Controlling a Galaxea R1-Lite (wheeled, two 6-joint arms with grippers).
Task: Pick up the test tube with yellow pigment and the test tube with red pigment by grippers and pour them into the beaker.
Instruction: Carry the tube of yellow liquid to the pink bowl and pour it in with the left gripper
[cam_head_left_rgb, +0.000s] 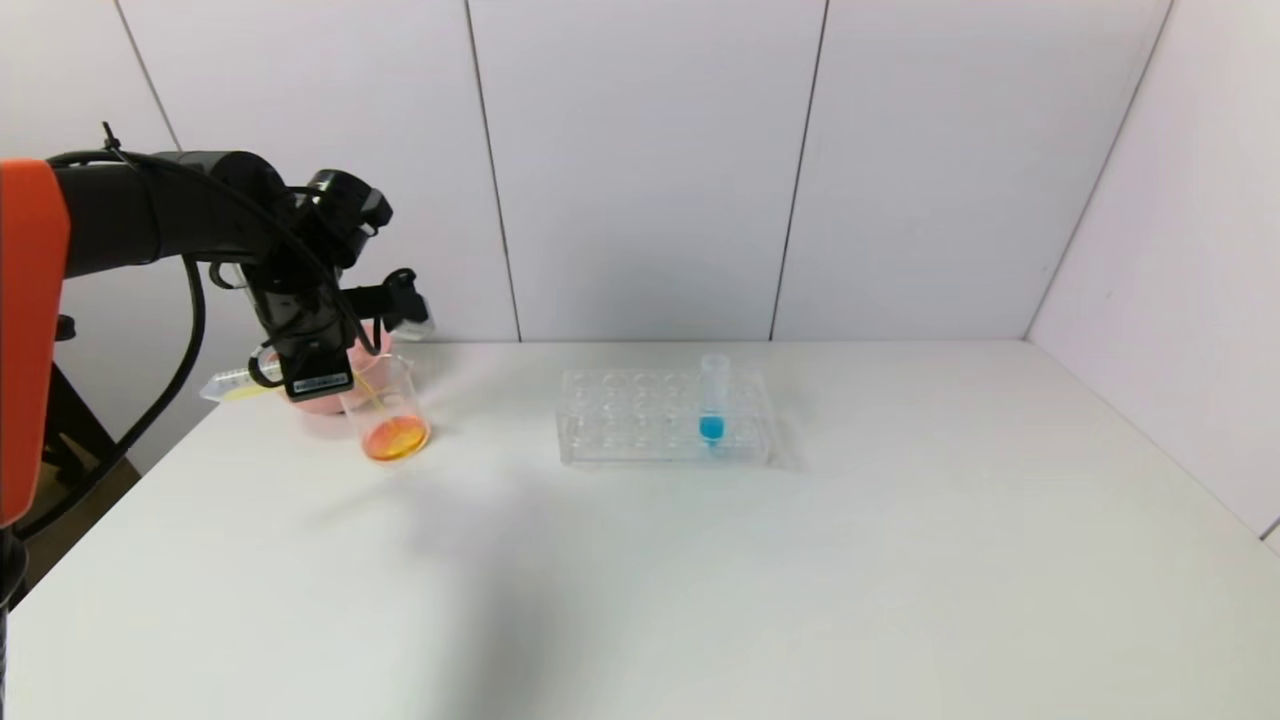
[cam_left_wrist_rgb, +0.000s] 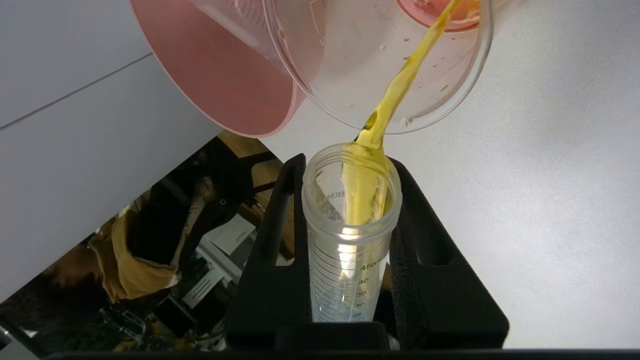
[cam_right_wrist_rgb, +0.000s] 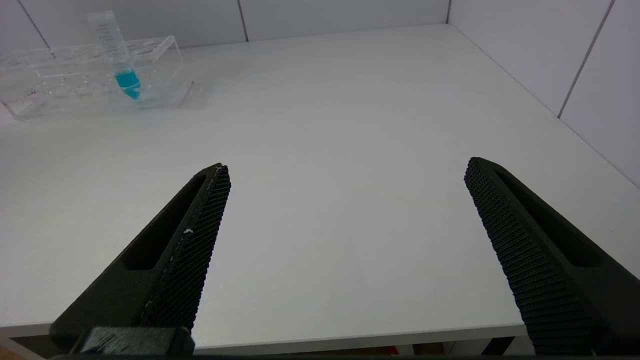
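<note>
The head camera looks forward and down from well back, taking in the whole surface (cam_head_left_rgb: 760, 580). The left wrist camera sits close behind its jaws, looking along them at the beaker (cam_left_wrist_rgb: 390, 65) just beyond their tips. The right wrist camera looks out low between its wide-spread jaws; the rack (cam_right_wrist_rgb: 90, 70), well beyond them, also shows from the head.

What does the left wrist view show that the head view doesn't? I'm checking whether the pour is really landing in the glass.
Only the left wrist view shows the yellow stream leaving the tube's open mouth; both show it running down inside the beaker.

Only the head view shows all of the orange liquid pooled at the beaker's bottom, the rack and its blue tube.

Both show the left gripper shut on the tipped test tube with yellow pigment, beside the pink bowl.
</note>
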